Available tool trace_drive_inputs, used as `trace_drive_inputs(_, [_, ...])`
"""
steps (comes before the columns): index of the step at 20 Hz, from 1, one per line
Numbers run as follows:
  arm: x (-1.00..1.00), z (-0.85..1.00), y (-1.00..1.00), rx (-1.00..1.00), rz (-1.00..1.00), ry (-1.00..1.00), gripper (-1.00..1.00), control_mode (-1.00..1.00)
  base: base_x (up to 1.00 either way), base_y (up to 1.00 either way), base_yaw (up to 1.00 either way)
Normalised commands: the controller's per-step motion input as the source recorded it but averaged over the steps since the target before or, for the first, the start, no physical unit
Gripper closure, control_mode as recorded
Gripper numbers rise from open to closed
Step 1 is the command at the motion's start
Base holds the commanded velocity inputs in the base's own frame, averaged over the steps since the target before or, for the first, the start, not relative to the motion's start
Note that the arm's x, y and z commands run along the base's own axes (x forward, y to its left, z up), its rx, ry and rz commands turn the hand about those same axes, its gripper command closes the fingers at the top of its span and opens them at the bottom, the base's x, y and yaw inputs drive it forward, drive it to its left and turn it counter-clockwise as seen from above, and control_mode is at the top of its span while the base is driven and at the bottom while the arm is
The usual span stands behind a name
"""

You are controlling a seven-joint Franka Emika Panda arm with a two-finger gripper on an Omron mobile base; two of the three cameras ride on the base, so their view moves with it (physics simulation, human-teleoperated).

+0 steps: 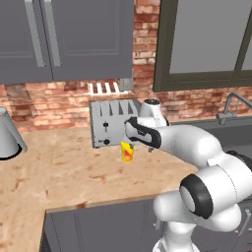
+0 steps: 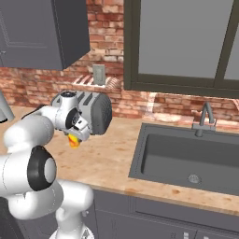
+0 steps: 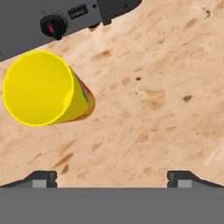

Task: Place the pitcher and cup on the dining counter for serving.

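The claw (image 3: 112, 177) hung above the worktop (image 1: 59, 167) with its jaws spread as wide as they go and nothing between them, looking almost straight down; that pose suited a descent onto the cup (image 3: 43, 89), though the cup sat off toward the upper left of the hand view instead of between the fingertips (image 3: 43, 178), so the claw probably needed to shift sideways before closing. The cup stood upright on the wood-grain surface just in front of the toaster (image 1: 114, 124), near its control knob, an easy spot to reach from above since nothing crowded its open side. It was a small yellow tumbler, empty inside, narrowing toward its base, with a red-orange patch on the side turned away from the toaster. The pitcher (image 1: 9, 135) stood well apart at the far left of the same worktop, a grey body widening downward, cut by the frame edge.
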Motion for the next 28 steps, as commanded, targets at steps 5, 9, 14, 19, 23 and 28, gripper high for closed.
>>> trace_drive_inputs(5, [0.02,-0.22,0.00,0.00,0.00,0.00,-1.00,-1.00,0.00,0.00,0.00])
trace_drive_inputs(9, [-0.18,0.28,0.00,0.00,0.00,-0.09,-1.00,-1.00,0.00,0.00,0.00])
trace_drive_inputs(14, [-0.11,0.47,0.00,0.00,0.00,-0.11,-1.00,-1.00,0.00,0.00,0.00])
trace_drive_inputs(19, [0.09,0.18,0.00,0.00,0.00,-0.02,-1.00,-1.00,0.00,0.00,0.00])
trace_drive_inputs(23, [0.35,0.00,0.00,0.00,0.00,0.01,-1.00,-1.00,0.00,0.00,0.00])
trace_drive_inputs(28, [0.23,-0.08,0.00,0.00,0.00,0.00,-1.00,-1.00,0.00,0.00,0.00])
